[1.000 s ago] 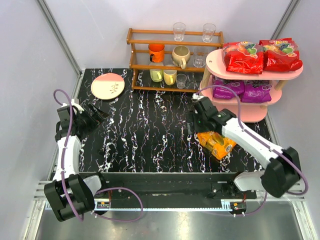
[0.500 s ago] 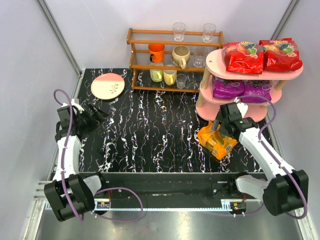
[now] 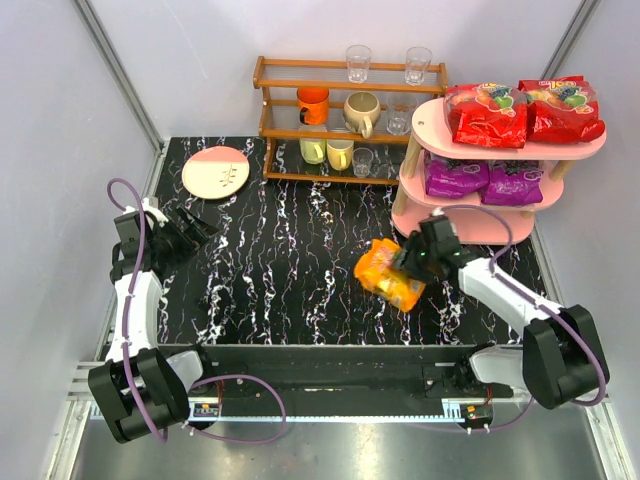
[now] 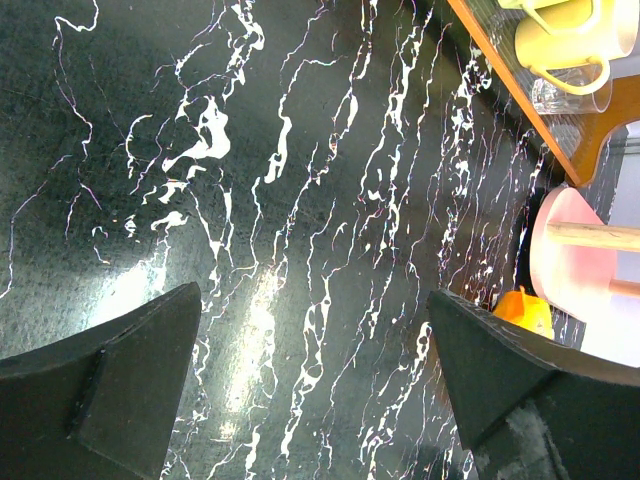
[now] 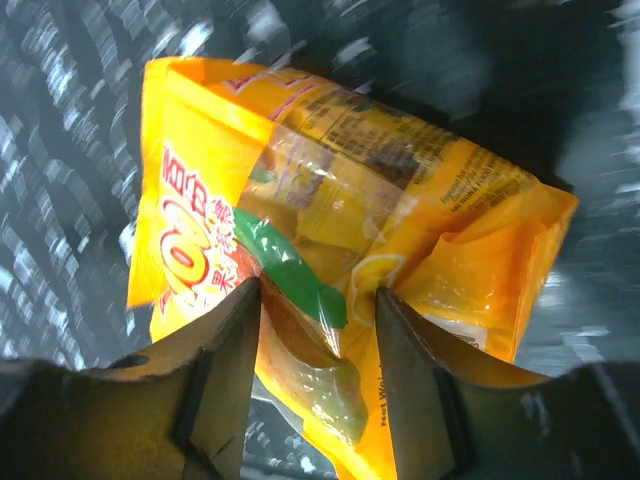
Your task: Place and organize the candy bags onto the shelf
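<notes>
The right gripper [image 5: 315, 320] pinches the shiny orange plastic candy bag [image 3: 388, 275] just in front of the pink three-board shelf [image 3: 510, 228], moving it left, away from the shelf. The blurry wrist view hides whether the bag is off the black marbled table [image 3: 300, 250]. The left gripper [image 4: 310, 340] waits far off, fingers spread wide, holding nothing.

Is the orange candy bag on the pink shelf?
No. The orange candy bag is clamped in the right gripper, over the black table, left of the pink shelf.
</notes>
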You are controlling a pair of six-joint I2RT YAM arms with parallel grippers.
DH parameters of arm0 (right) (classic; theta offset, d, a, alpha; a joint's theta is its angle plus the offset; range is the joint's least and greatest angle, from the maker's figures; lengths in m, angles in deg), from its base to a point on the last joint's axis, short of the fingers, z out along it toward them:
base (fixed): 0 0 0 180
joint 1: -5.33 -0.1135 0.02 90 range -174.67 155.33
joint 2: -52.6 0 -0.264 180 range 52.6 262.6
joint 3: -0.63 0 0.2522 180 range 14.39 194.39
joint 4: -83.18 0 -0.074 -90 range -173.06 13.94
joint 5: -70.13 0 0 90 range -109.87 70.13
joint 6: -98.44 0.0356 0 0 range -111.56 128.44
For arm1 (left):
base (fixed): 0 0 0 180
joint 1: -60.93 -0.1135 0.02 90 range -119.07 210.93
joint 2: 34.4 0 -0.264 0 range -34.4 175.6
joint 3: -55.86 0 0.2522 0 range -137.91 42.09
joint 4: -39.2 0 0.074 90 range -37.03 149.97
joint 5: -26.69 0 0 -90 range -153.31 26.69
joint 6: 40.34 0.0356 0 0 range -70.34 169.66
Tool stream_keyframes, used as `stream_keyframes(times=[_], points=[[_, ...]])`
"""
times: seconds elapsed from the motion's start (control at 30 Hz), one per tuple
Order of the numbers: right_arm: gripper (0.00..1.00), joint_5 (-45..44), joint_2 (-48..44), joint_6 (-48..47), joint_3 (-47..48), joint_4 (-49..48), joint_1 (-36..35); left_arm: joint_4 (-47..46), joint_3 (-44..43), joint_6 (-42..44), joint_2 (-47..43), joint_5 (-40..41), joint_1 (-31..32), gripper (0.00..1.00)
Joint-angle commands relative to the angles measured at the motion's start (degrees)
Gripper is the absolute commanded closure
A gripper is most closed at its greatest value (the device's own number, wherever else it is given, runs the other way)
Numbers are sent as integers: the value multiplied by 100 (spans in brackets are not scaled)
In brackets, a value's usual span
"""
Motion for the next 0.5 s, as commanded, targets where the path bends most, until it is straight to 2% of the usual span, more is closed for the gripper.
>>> stream_keyframes(times=[0.0, 0.07, 0.17, 0.27, 0.4, 0.47], points=[[46, 874, 190, 958, -200, -689, -1403, -220, -17, -14, 0, -74, -36, 1], [43, 734, 392, 1460, 10, -960, -2087, -220, -17, -5, 0, -82, -36, 1], [37, 821, 577, 1637, 379, -1478, -2669, -220, -17, -5, 9, -65, -45, 1], [34, 1042, 315, 1050, 600, -1684, -2715, -202, -17, 4, 26, -65, -36, 1], [23, 33, -309, -58, 609, -1174, -2593, -202, -17, 3, 9, -65, -45, 1], [19, 118, -468, -471, 486, -1156, -2374, -202, -17, 3, 9, -56, -36, 1]])
